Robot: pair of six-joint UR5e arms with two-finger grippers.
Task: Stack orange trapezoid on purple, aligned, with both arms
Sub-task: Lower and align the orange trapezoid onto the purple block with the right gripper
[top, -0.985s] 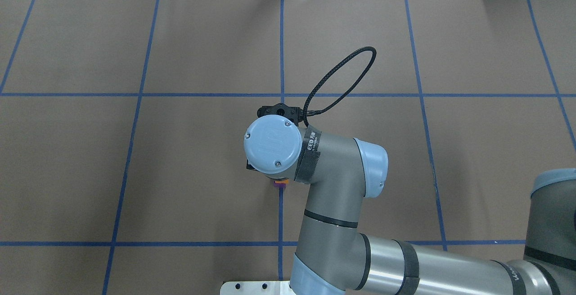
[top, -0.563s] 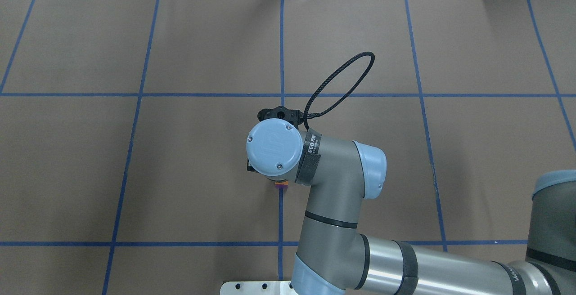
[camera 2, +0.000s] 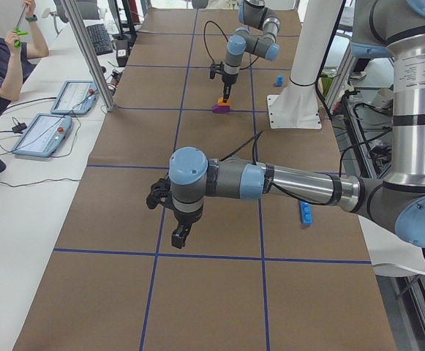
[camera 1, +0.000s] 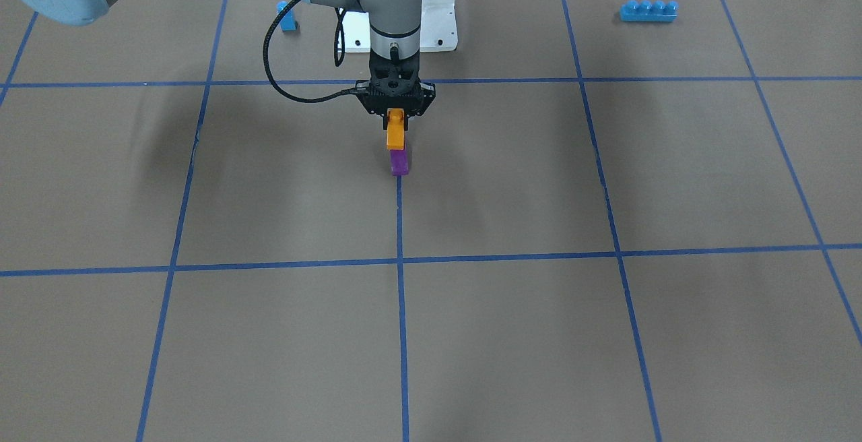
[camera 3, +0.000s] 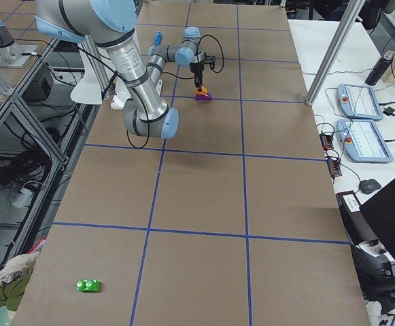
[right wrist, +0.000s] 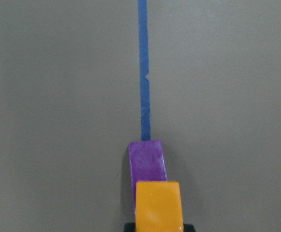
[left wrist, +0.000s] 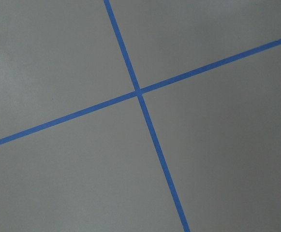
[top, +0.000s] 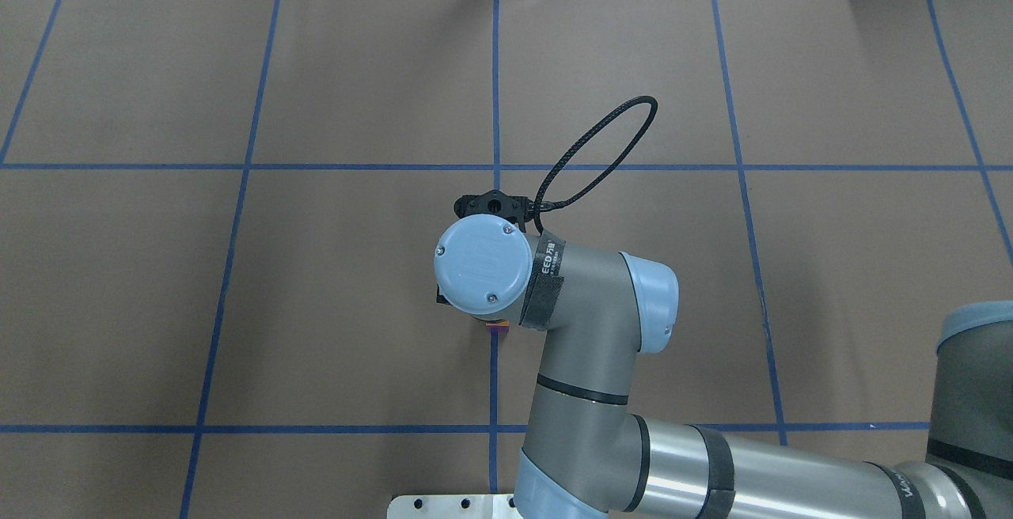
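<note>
The brown desk [camera 1: 606,334], crossed by blue tape lines, carried everything. The right arm [top: 593,329] reached out over the middle of the desk, its wrist pointing straight down. The left arm [camera 2: 285,183] stretched high over a bare part of the desk well apart from the bricks. Its wrist camera saw only a tape crossing. The left end effector [camera 2: 179,235] showed only in the side view, so how far it was open could not be told. The right end effector [camera 1: 396,117] was closed narrowly on the upper part of the orange trapezoid [camera 1: 395,135] and held it upright. The purple brick [camera 1: 399,163] stood on a tape line directly under the orange one. Whether the two were fully seated could not be told. In the front-facing view a long blue brick [camera 1: 648,11] lay at 2 o'clock from the pair. A small blue brick [camera 1: 288,17] lay at 11 o'clock from them.
</note>
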